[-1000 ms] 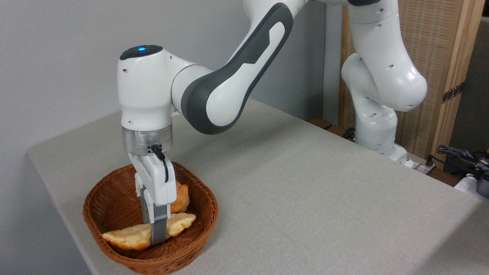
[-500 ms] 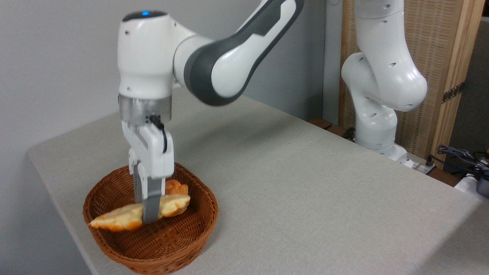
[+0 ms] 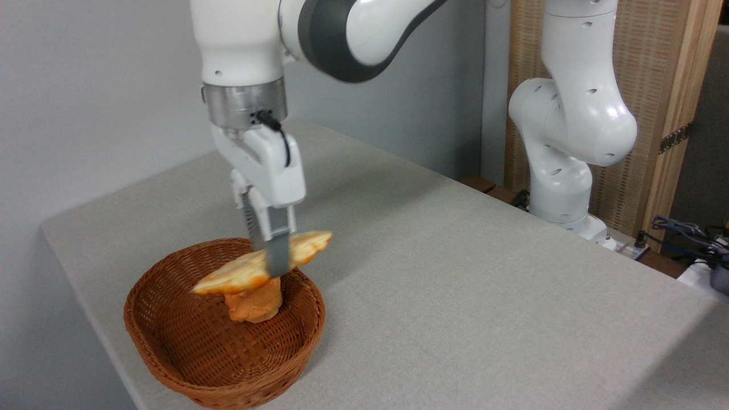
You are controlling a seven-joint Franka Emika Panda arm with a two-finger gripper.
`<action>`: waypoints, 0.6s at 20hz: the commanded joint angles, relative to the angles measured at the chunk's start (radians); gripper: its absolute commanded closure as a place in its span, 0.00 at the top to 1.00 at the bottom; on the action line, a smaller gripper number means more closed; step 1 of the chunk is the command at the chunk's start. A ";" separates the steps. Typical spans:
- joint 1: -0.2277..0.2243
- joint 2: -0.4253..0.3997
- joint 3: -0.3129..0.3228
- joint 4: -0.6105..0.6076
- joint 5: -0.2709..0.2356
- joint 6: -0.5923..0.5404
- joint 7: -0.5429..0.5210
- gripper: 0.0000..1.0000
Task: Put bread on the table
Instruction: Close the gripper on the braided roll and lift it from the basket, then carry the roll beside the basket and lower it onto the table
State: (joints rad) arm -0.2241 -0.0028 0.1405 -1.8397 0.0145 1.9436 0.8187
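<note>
Above a grey speckled surface (image 3: 455, 273), I hold the white arm (image 3: 353, 28) high over the near-left corner, its wrist pointing straight down. Most of the surface to the right of the basket lies bare, and that is where I judge the load should go: well away from the edge, on flat cloth-like ground.

The brown wicker basket (image 3: 188, 364) sits near that corner, open side up. To do this carry well, I want the load fully above and past the rim before any descent, so no trailing end catches the weave.

The bread (image 3: 233, 276), long and leaf-shaped, hangs in the air above the basket's far side, tilted with its right tip higher and already out past the rim. The gripper (image 3: 273, 259) has its jaws clamped across the loaf's middle. A pinch at the centre leaves both ends free to swing or droop, so I would move sideways slowly and keep the wrist vertical.

Below the loaf, the small knotted orange bun (image 3: 253, 304) rests inside the basket; whether the loaf's underside touches it I cannot tell.

For the release, I would lower until the loaf lies along the surface, then part the jaws, rather than dropping it from height.
</note>
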 commanded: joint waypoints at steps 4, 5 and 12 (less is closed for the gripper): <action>0.000 -0.092 0.037 -0.039 -0.036 -0.231 0.004 0.37; 0.002 -0.107 0.037 -0.055 -0.036 -0.251 -0.001 0.37; -0.007 -0.163 0.034 -0.180 -0.031 -0.313 0.004 0.61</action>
State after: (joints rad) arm -0.2172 -0.1394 0.1678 -1.9621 -0.0052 1.6472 0.8183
